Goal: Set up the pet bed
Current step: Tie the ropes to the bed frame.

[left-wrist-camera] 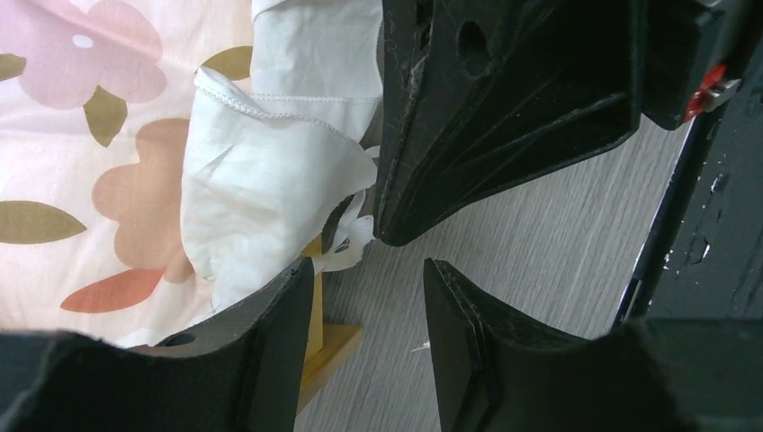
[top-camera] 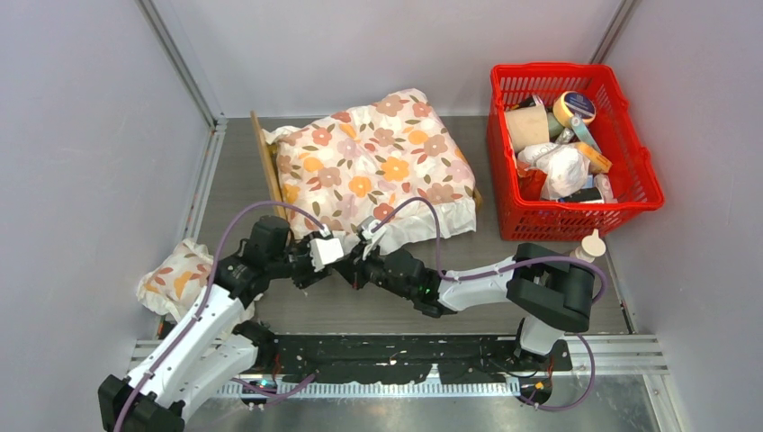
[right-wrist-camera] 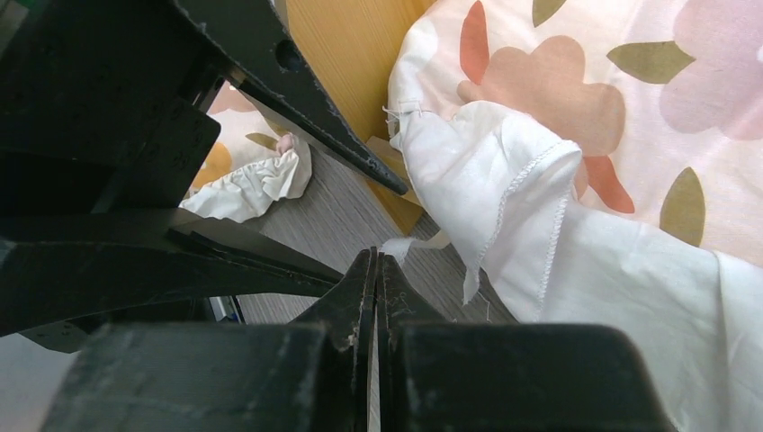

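The pet bed shows only as a light-wood headboard [top-camera: 266, 164] and a wooden corner [left-wrist-camera: 331, 347]. A white floral cushion [top-camera: 378, 162] lies over it and hides the sleeping surface. Both grippers meet at the cushion's near left corner. My right gripper [right-wrist-camera: 373, 258] is shut, pinching a thin white fabric strip [right-wrist-camera: 402, 244] that hangs from the cushion's white hem [right-wrist-camera: 504, 207]. My left gripper [left-wrist-camera: 369, 264] stands open just beside it, over the bed's wooden corner, with nothing between its fingers [left-wrist-camera: 270, 324]. In the top view the left gripper [top-camera: 345, 263] and right gripper [top-camera: 362, 245] almost touch.
A small floral pillow [top-camera: 175, 279] lies on the table at the left, by the left arm. A red basket [top-camera: 630, 193] full of assorted items stands at the back right. A white bottle [top-camera: 591, 245] stands near the basket's front. Grey walls enclose the table on three sides.
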Robot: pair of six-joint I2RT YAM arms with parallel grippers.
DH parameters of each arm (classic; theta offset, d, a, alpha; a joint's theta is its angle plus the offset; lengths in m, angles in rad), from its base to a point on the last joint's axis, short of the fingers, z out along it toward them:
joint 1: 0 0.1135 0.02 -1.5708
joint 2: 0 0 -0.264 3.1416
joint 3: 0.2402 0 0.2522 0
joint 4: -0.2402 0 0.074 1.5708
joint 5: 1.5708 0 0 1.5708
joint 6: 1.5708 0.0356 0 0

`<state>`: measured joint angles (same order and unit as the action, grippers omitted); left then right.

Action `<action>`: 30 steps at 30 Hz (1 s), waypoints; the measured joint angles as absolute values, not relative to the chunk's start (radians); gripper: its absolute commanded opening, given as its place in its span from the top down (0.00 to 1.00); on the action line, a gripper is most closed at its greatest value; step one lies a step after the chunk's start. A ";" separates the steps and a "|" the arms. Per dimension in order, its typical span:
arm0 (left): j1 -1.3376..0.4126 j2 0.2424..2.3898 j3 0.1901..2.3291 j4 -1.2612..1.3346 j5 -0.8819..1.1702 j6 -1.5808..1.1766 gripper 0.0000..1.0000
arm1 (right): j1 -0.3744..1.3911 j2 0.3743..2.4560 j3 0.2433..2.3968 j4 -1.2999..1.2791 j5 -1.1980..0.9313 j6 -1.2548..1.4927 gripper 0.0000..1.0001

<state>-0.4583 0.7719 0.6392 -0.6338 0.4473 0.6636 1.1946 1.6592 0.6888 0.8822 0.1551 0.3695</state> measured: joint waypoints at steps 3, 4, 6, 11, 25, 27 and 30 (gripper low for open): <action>-0.463 0.791 0.639 -0.621 0.438 0.664 0.51 | 1.195 1.659 0.686 0.884 0.155 0.369 0.95; -0.463 0.797 0.639 -0.617 0.434 0.664 0.52 | 1.195 1.659 0.686 0.884 0.155 0.369 0.95; -0.463 0.813 0.639 -0.609 0.418 0.665 0.52 | 1.195 1.659 0.686 0.890 0.154 0.370 0.95; -0.463 0.838 0.639 -0.574 0.408 0.664 0.54 | 1.195 1.658 0.678 0.917 0.152 0.378 0.95; -0.463 0.878 0.639 -0.532 0.433 0.628 1.00 | 1.193 1.649 0.664 0.931 0.133 0.414 0.76; -0.463 0.876 0.639 -0.528 0.443 0.606 1.00 | 1.191 1.638 0.662 0.940 0.136 0.421 0.64; -0.463 0.872 0.639 -0.521 0.463 0.575 1.00 | 1.189 1.608 0.630 0.979 0.160 0.418 0.52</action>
